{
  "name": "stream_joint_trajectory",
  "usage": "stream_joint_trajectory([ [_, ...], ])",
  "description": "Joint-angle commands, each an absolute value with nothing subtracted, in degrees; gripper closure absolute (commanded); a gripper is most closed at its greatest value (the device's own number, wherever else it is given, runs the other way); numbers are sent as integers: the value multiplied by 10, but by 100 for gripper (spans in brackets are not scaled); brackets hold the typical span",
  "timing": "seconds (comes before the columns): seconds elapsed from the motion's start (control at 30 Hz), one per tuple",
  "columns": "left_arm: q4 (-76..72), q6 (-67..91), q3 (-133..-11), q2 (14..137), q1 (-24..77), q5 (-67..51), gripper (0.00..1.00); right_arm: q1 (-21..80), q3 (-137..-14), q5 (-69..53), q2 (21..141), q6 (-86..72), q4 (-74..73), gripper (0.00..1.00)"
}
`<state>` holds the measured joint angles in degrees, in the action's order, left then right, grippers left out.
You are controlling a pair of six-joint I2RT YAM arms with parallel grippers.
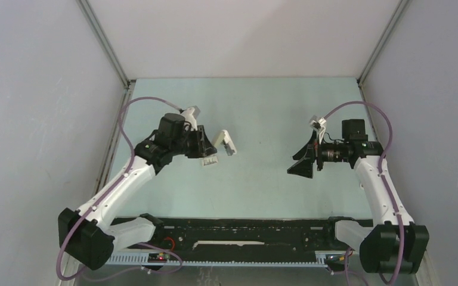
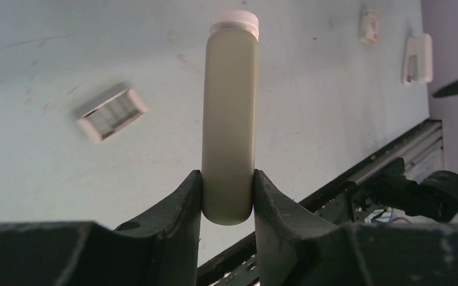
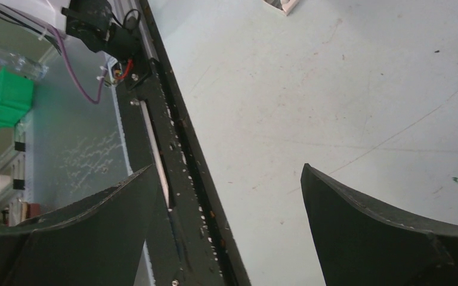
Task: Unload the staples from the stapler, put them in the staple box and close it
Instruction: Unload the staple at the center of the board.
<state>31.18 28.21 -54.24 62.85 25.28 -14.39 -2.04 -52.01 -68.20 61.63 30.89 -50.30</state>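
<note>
The stapler [image 1: 225, 143] is lifted off the table left of centre, and from above it looks spread in a V. In the left wrist view the stapler [image 2: 229, 119] is a cream oblong pointing away from me, with a white cap at its far end. My left gripper [image 1: 212, 145] [image 2: 228, 179] is shut on its near rounded end, one finger pressed against each side. My right gripper [image 1: 293, 164] [image 3: 229, 170] hangs open and empty over bare table to the right, well apart from the stapler. No staples can be made out.
A small white open box [image 1: 209, 161] [image 2: 111, 111] lies on the table just in front of the stapler; its corner shows at the top of the right wrist view [image 3: 280, 5]. The black base rail [image 1: 244, 229] [image 3: 173, 149] runs along the near edge. Grey walls enclose three sides.
</note>
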Motion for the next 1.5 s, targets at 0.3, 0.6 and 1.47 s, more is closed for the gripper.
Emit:
stream_joint_trajectory([
  [0.3, -54, 133, -547, 753, 346, -271, 100, 33, -604, -690, 816, 406, -432, 0],
  [0.6, -105, 41, -562, 830, 353, -372, 100, 68, -655, -682, 901, 405, -360, 0],
  [1.47, -167, 5, -534, 841, 358, -434, 100, 109, -658, -728, 924, 501, -340, 36],
])
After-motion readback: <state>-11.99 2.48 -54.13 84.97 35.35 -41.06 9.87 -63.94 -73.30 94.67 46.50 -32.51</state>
